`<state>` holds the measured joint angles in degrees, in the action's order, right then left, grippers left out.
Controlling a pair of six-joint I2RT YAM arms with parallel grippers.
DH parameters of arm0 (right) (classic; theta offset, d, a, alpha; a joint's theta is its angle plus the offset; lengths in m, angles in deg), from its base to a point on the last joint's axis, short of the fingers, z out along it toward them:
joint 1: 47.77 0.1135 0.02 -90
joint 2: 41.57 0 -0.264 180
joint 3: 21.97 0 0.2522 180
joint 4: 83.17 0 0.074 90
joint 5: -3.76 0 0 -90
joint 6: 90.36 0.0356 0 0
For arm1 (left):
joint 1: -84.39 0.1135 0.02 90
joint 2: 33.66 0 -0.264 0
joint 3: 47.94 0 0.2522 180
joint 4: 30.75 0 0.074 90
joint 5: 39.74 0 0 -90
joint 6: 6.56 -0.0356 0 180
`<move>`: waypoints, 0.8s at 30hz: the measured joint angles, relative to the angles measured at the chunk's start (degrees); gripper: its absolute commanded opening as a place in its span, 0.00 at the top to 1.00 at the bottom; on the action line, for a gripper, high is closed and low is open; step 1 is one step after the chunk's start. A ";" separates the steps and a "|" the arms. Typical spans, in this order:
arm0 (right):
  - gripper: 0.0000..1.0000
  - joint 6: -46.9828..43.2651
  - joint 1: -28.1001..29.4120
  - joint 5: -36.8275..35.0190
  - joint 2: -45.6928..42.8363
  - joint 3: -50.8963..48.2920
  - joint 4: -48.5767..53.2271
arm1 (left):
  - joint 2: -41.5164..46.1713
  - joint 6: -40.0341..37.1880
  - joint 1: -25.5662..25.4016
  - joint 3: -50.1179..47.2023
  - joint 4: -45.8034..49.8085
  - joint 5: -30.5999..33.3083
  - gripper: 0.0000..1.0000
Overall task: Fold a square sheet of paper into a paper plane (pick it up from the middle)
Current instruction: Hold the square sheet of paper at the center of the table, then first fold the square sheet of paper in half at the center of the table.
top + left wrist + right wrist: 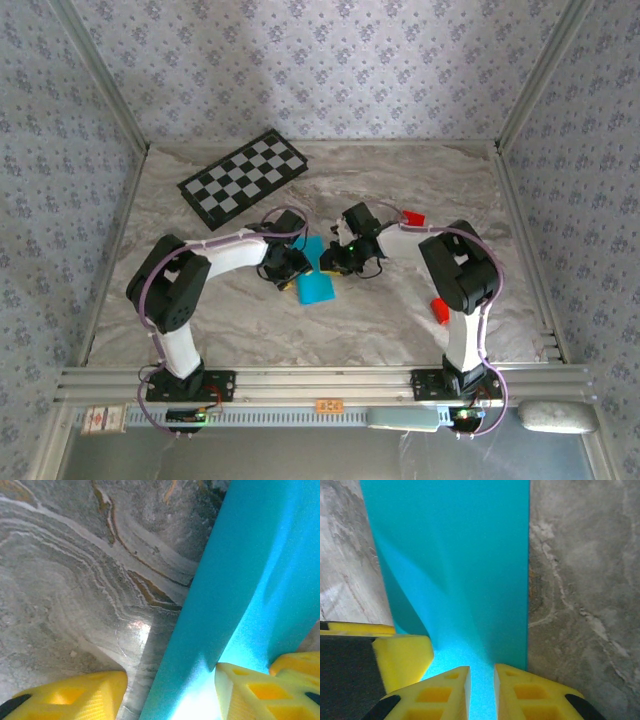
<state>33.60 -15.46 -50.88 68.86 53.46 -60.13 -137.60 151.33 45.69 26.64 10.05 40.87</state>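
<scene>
Nearest of all, a small red block (pixel 440 311) sits on the marble table (pixel 400 330), well apart from the checkered board (pixel 243 178) and far off to its right. Next comes the square sheet of paper (pixel 318 284), folded down to a cyan strip. It lies just this side of the board's near-right corner, and both arms meet over it.

The left gripper (pixel 289 264) works the strip's board side. Its jaws stand wide apart, straddling the paper's edge with no clamp on it, though one yellow finger (pixel 255 690) touches the paper.

The right gripper (pixel 337 262) takes the side away from the board. Its fingers (pixel 445 692) are almost together, open over the sheet and pinching nothing yet.

Farther back, a second red block (pixel 410 216) lies well right of the board. The board itself lies flat, angled across the table.
</scene>
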 measured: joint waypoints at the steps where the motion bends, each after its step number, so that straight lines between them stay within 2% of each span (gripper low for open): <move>1: 0.79 -0.13 0.07 0.02 0.24 0.13 0.11 | -0.07 -0.15 0.00 0.15 0.17 -0.02 0.46; 12: 0.80 -1.70 0.09 -0.70 1.22 1.42 2.05 | -0.09 -0.81 0.00 0.24 0.31 -0.02 0.46; 19: 0.82 -2.60 0.48 -2.82 1.40 2.38 4.26 | 2.25 -1.97 0.22 0.48 0.37 0.26 0.43; 24: 0.83 -3.39 1.07 -5.11 2.21 4.76 7.98 | 7.10 -4.31 2.36 -0.68 1.44 4.66 0.43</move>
<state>30.21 -14.39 -56.00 71.07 58.22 -52.15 -130.50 147.03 48.05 25.96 11.50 45.53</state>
